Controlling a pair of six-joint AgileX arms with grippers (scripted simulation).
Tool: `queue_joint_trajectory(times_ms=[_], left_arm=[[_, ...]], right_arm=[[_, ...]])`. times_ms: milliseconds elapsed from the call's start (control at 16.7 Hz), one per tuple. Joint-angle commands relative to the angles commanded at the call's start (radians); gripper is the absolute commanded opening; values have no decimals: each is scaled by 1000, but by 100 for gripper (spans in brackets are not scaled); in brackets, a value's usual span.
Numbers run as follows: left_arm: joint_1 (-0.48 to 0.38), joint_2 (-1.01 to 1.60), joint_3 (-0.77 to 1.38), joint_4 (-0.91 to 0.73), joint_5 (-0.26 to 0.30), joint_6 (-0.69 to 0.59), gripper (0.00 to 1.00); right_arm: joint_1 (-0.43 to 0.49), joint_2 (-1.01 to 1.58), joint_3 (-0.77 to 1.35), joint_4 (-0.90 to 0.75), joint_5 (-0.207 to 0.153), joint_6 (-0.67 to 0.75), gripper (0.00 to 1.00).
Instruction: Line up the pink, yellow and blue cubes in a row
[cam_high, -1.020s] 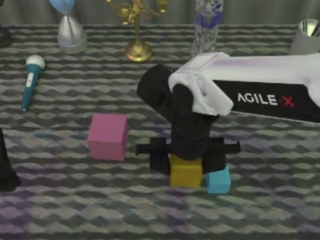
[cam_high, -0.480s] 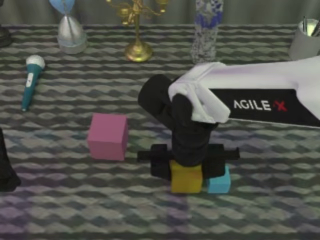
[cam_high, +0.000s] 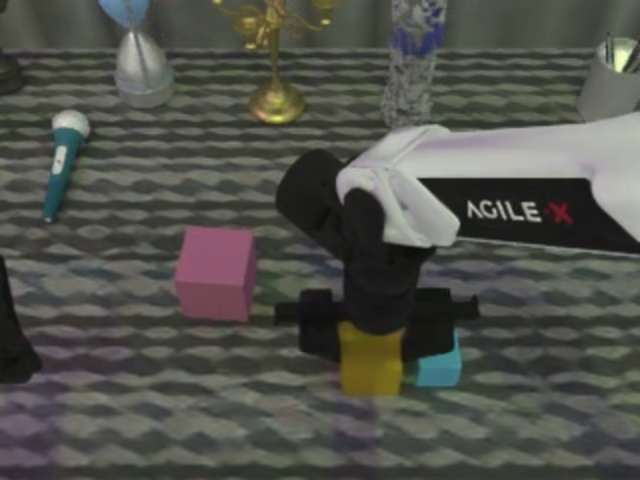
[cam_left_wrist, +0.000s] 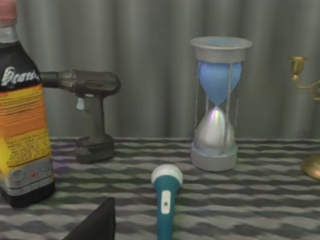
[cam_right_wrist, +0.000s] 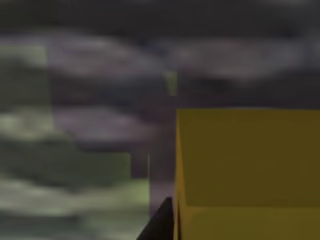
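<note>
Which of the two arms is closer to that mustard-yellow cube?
The right one. Its pincer sits directly over the mustard-yellow cube, a finger showing beside it in the right wrist view. The left arm is parked at the table's left edge.

yellow cube (cam_high: 371, 366): top hidden by right gripper (cam_high: 375, 338) | blue cube (cam_high: 440, 367): partly covered | fingers: unclear

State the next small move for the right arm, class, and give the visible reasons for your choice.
Probably stay low and open the fingers. The right end effector sits low over the yellow cube, which already stands close beside the blue cube, with the pink cube off to the left; whether it grips cannot be seen. The left arm is parked at the left edge.
</note>
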Motion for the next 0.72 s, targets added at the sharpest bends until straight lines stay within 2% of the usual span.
queue_joint_trajectory(times_ms=[120,180,720], left_arm=[[0,0,0,0,0,0,100],[0,0,0,0,0,0,100],[0,0,0,0,0,0,100]], right_arm=[[0,0,0,0,0,0,98],[0,0,0,0,0,0,100],[-2,-2,3,-3,0,1,100]])
